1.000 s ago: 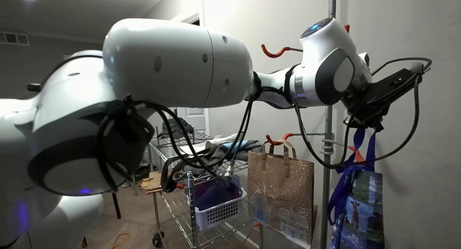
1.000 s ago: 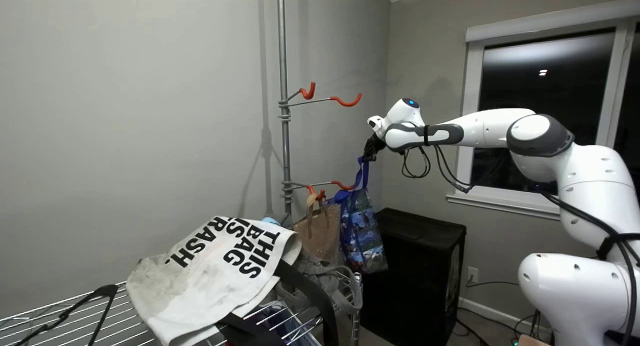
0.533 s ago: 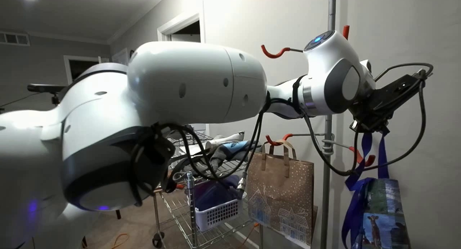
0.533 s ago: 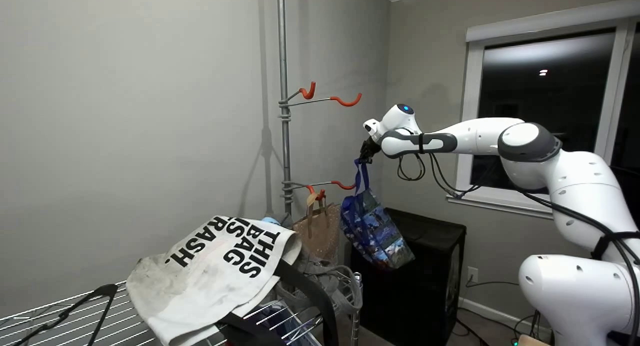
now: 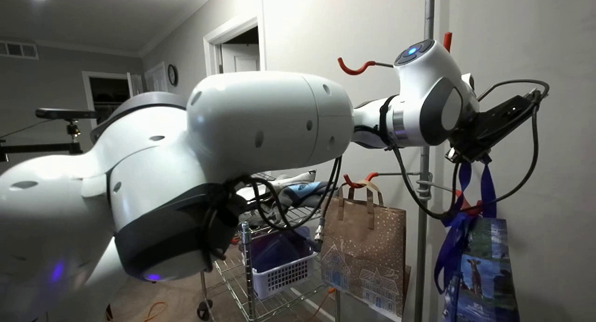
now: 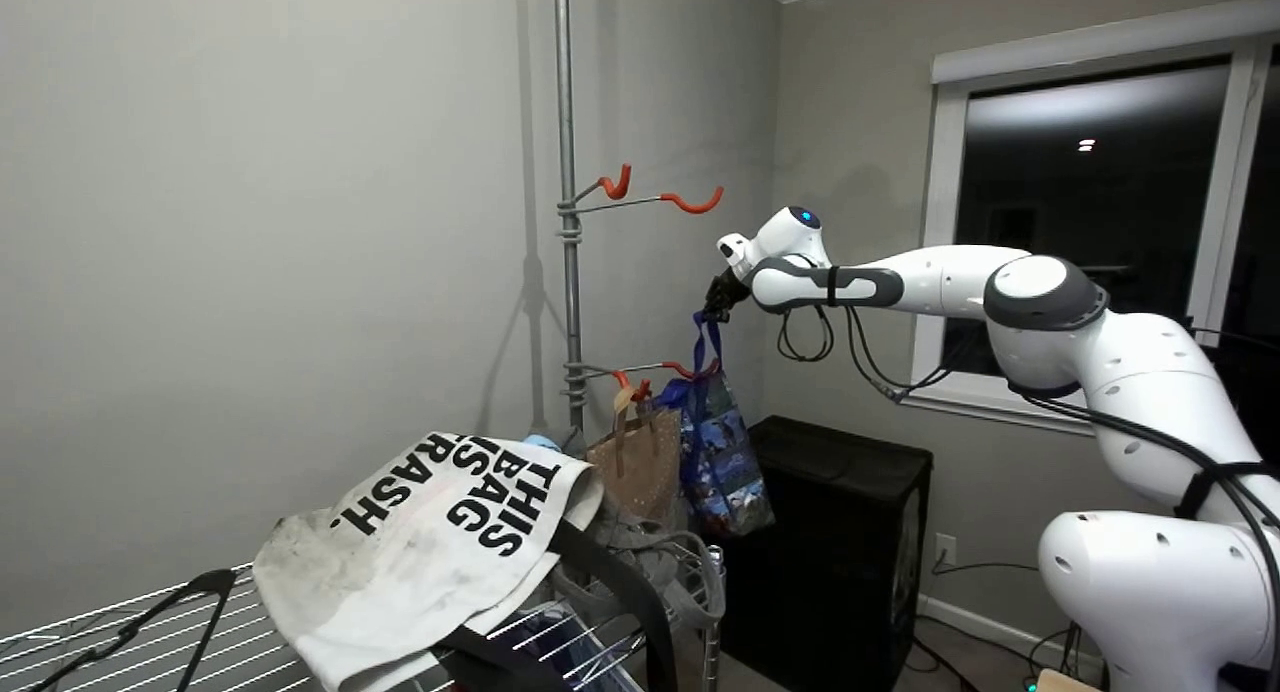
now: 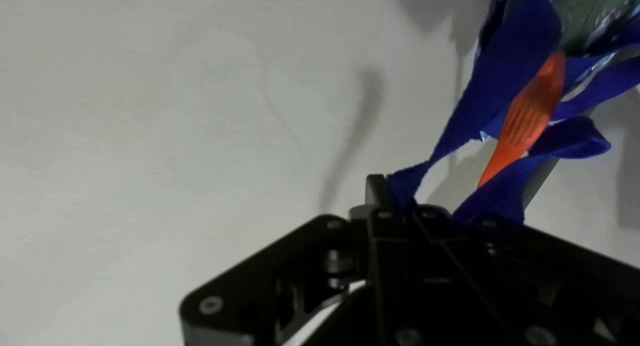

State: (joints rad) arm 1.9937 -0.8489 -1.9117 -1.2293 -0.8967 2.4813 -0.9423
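I have open room between my gripper and the upper orange hooks. Below, the lower orange hook shows between runs of the blue strap, crowding me there; toward the metal pole the brown bag hangs lower than my gripper, leaving the way clear, and wall closes me off ahead.

The white bag reads, in black capitals, “THIS BAG IS …RASH.”

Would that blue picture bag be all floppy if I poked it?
Probably floppy: the blue bag has straps that twist and fold. It would likely swing, since a strap hangs from the gripper. It may feel slippery: it looks shiny in spots.
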